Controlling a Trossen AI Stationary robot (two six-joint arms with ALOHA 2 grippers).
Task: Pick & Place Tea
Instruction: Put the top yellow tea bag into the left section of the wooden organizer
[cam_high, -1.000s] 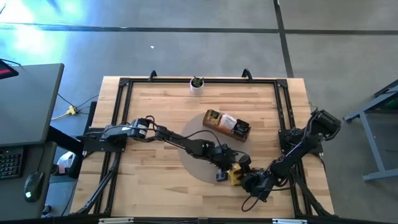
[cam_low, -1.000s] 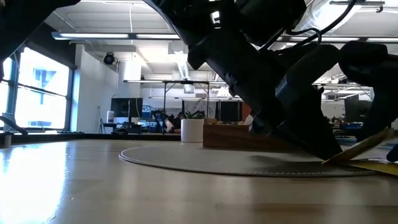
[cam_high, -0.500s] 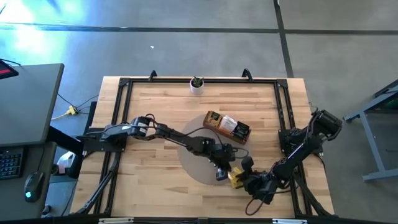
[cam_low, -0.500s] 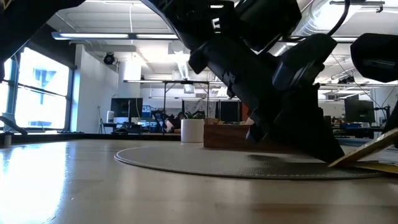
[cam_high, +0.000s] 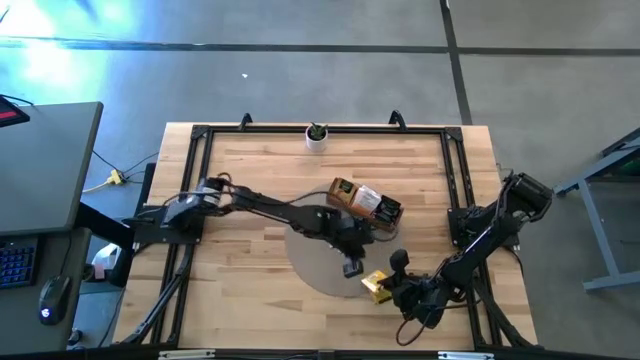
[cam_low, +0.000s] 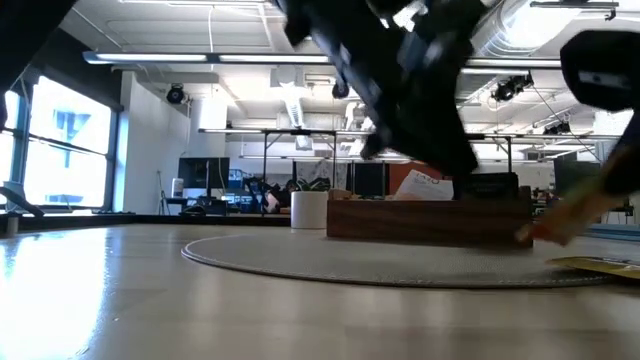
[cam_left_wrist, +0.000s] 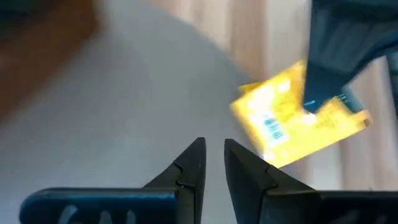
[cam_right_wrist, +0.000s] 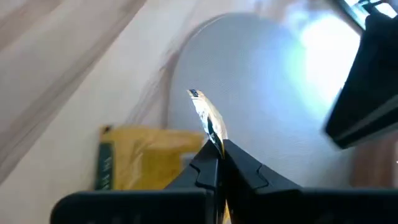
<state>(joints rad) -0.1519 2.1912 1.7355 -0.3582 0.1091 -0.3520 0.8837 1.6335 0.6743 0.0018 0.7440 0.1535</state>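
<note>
Table, then grey mat, wooden tray. My right gripper pinches a yellow tea sachet by its edge at the mat's rim, over another sachet, likely for lifting. Left gripper, fingers slightly apart, empty, hangs above the mat.

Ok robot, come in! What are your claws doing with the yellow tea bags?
Right gripper shut on yellow sachet. Left gripper empty over grey mat. Second sachet flat on table. Nothing blocking.
</note>
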